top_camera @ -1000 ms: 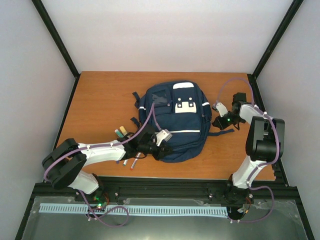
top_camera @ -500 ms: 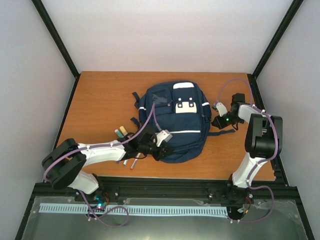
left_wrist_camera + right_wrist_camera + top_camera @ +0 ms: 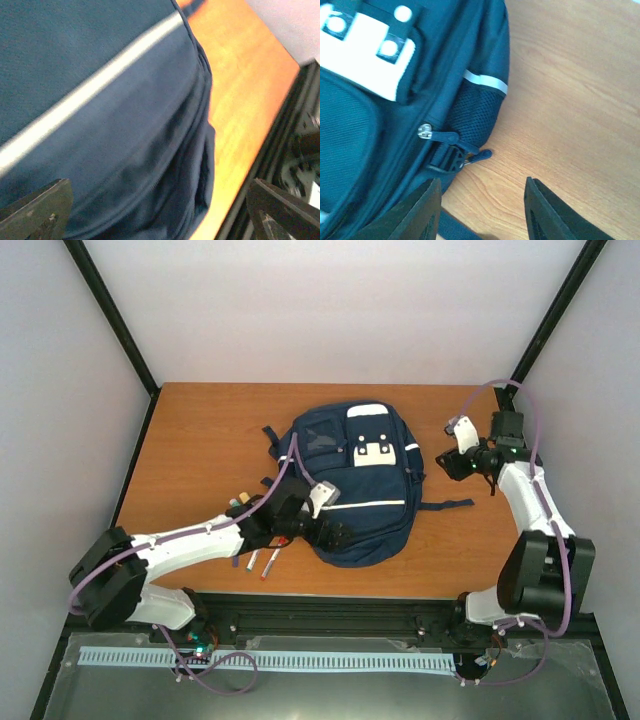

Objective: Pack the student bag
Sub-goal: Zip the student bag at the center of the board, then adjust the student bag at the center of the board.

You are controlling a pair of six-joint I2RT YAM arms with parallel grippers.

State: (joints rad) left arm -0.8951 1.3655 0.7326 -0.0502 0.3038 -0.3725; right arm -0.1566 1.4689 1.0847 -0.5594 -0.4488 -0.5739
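Left gripper point(image 3: 335, 532): now spread wide over the student bag point(image 3: 360, 475), lower centre; clamped before.
Right gripper point(image 3: 450, 458): fingers parted, withdrawn toward upper right, off the bag.

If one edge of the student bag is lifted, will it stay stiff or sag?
Probably it sags: the student bag is soft fabric, wrinkled near its lower edge. Pushed, it would likely drag and bunch on the table, not roll, since it lies flat.

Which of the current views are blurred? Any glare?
Left wrist: smeared, the student bag and its white stripe streaky, table edge soft. Right wrist: sharp, zip pull crisp, pale patch bright. Top external: sharp, even light, no glare.
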